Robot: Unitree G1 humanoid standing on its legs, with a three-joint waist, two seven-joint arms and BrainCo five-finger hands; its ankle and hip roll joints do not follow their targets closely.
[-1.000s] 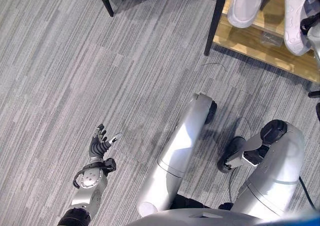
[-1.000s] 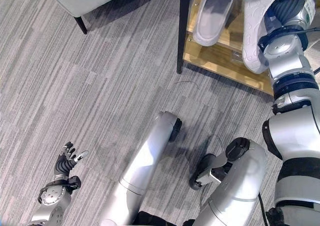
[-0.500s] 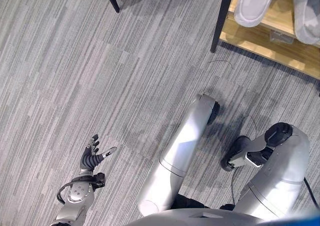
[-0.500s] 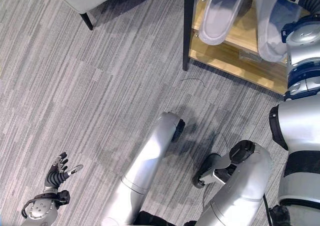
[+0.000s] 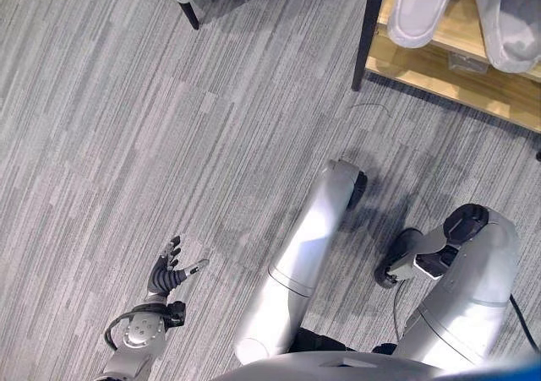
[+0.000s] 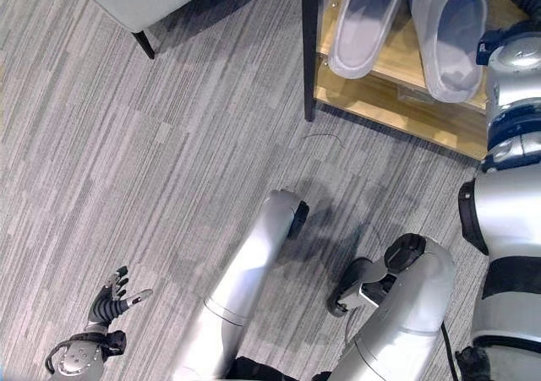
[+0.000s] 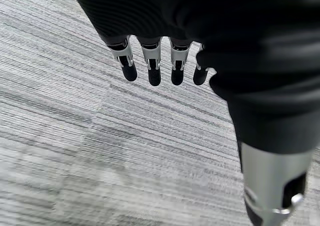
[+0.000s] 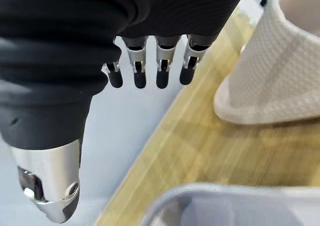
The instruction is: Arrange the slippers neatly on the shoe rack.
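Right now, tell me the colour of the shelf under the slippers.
Light yellowish wood; the shelf under the slippers shows best in the right eye view.

Two grey slippers (image 6: 365,24) (image 6: 452,35) are seen side by side on the wooden shoe rack (image 6: 397,102), which is stood on grey striped carpet (image 6: 169,144).

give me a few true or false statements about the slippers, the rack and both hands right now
1. Two grey slippers lie side by side on the wooden rack. True.
2. The left hand holds a slipper. False: it is open and empty above the carpet.
3. A slipper lies on the carpet. False: none is seen there; both grey ones are on the rack.
4. The right hand has straight fingers and holds nothing. True.
5. A white slipper sits on a wooden shelf near the right hand. True.
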